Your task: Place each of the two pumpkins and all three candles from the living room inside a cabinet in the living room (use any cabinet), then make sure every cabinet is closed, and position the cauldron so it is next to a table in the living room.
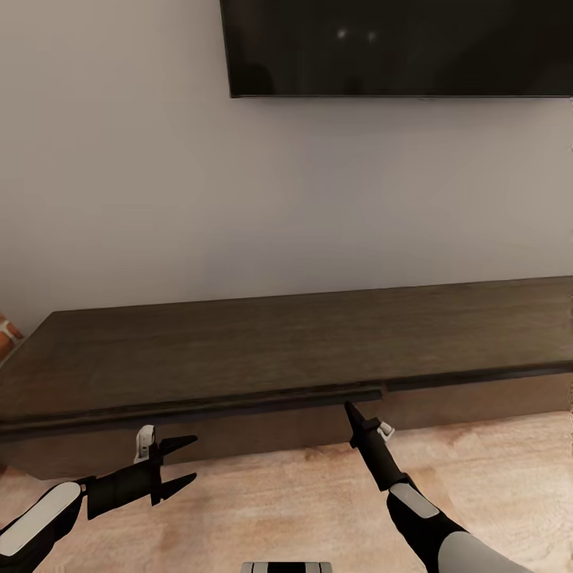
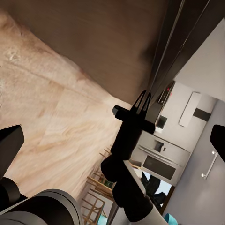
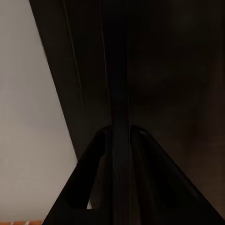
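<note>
The cabinet (image 1: 263, 350) is a long, low dark-brown wood unit against the wall, with a bare flat top. Its left drawer front (image 1: 239, 434) stands slightly proud of the one to its right. My right gripper (image 1: 348, 407) reaches up to the top lip of that drawer near the seam, and its narrow fingers are shut on the thin edge (image 3: 119, 93). The left wrist view shows the same right gripper (image 2: 143, 99) pinched at the cabinet's edge. My left gripper (image 1: 187, 460) hovers open and holds nothing, low in front of the cabinet's left part.
A dark TV screen (image 1: 398, 48) hangs on the pale wall above the cabinet. Light wood floor (image 1: 278, 509) runs in front. A bit of brick (image 1: 6, 328) shows past the cabinet's left end. An oven (image 2: 161, 161) and wooden chairs (image 2: 96, 197) lie far off.
</note>
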Available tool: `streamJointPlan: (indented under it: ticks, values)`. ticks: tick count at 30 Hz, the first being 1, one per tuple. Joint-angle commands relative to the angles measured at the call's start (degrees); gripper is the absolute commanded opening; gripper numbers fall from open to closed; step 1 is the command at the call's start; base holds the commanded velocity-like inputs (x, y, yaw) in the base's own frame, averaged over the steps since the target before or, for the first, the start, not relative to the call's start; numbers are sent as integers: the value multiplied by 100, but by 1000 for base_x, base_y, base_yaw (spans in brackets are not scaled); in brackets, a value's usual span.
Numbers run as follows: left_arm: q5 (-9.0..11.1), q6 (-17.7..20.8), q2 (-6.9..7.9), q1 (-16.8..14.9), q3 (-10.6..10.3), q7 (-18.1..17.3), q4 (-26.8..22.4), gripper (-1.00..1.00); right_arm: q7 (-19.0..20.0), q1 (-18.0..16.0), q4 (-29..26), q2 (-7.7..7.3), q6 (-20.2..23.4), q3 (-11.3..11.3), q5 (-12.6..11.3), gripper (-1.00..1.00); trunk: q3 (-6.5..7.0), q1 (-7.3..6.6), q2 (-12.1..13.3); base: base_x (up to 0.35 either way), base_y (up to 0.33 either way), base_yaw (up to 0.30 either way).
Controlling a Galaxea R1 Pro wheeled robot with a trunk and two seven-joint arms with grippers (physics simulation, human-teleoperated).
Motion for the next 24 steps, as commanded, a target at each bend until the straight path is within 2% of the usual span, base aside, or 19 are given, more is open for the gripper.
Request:
streamJointPlan:
  ticks: [1, 6, 24]
  values:
    - [-11, -2, 6, -7, -22, -46, 6, 100, 242, -7, -14, -1, 83, 50, -59, -100, -3, -4, -3, -191, 0, 0]
    - [-11, -2, 6, -7, -22, -46, 6, 100, 242, -7, -14, -1, 83, 50, -58, -100, -3, -4, -3, -94, 0, 0]
    - [-11, -2, 6, -8, -22, -46, 6, 100, 182, -7, -17, -10, 90, 50, -59, -100, -3, -4, -3, -2, 0, 0]
